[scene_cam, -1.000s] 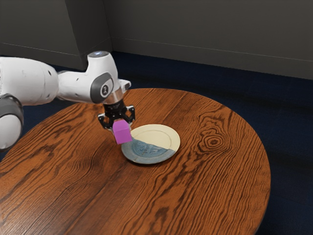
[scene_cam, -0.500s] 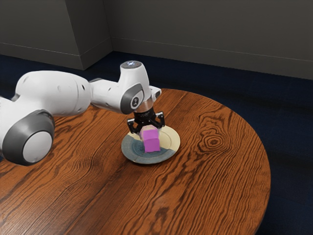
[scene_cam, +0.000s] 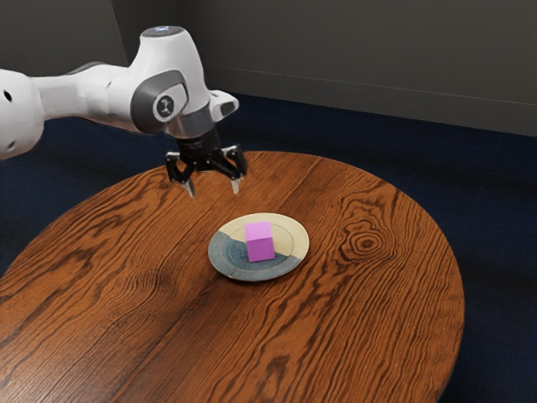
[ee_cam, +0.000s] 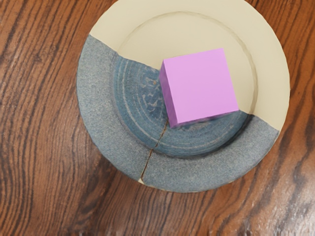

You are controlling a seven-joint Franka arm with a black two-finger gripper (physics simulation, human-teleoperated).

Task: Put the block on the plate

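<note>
My gripper (scene_cam: 213,190) is open in the exterior view, raised above the table with a wide gap and nothing between its fingers. It hangs up and toward the exterior view's left from the plate (scene_cam: 289,264), apart from it. The pink-purple block (scene_cam: 261,243) rests on the plate, near its middle. In the wrist view the block (ee_cam: 199,86) lies inside the inner ring of the cream and blue-grey plate (ee_cam: 110,147), across the line where the two colours meet.
The round wooden table (scene_cam: 369,327) has bare wood grain around the plate. Its curved edge runs along the exterior view's right, with dark blue floor (scene_cam: 499,252) beyond. A grey wall (scene_cam: 361,50) stands behind.
The block was carried over to the plate in my gripper and then released there. My fingers have opened, and the hand has risen and moved back toward the exterior view's left.
</note>
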